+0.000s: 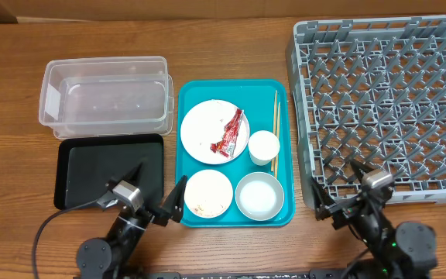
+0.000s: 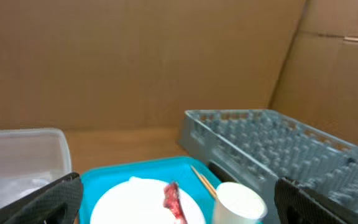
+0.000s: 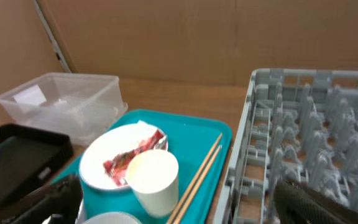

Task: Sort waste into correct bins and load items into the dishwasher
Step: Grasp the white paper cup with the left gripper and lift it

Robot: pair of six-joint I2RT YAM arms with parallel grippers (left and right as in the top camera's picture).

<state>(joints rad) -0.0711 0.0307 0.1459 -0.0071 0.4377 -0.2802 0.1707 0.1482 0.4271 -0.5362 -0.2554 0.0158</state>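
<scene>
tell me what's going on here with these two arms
Nothing is being handled yet. The left end effector and right end effector hover open, holding nothing. The dirty dishes all sit on the teal tray: a large plate with a red wrapper on it, a cup, chopsticks, a smaller plate and a bowl. None has gone into the clear tub, black tray or dish rack.

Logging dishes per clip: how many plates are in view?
2, both on the teal tray: large white plate far left, smaller plate near left. None seems hidden.
</scene>
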